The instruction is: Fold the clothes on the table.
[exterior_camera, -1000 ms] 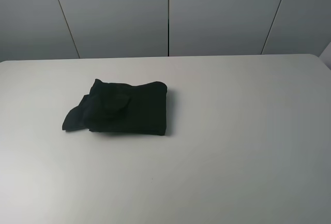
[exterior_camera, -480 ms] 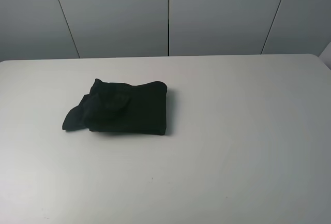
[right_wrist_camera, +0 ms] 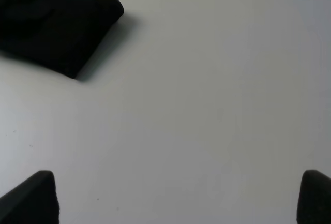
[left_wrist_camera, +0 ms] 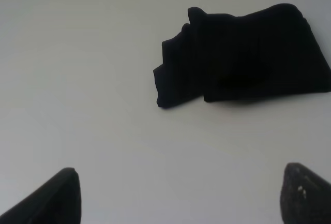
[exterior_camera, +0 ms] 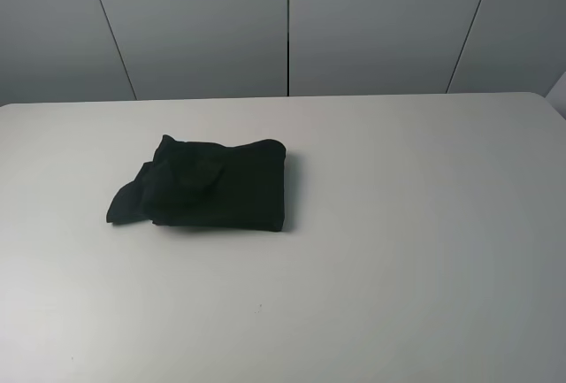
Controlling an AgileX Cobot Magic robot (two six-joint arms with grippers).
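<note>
We see the black T-shirt (exterior_camera: 208,194) lying as a compact, roughly rectangular bundle on the white table (exterior_camera: 398,250), left of the table's middle in the high view. Its right edge looks crisp and doubled over, while on the left side a corner of cloth sticks out and a small flap sits on top, so the bundle is not perfectly neat. No print shows; only black fabric faces up.

Neither arm appears in the high view. Each wrist view shows its own fingertips standing far apart at the frame's edge: our left gripper (left_wrist_camera: 178,198) is spread wide with nothing in it, well apart from the shirt, and our right gripper (right_wrist_camera: 178,198) likewise is wide and holds nothing.

We judge the folding essentially done; at most, tucking in the stray corner remains
</note>
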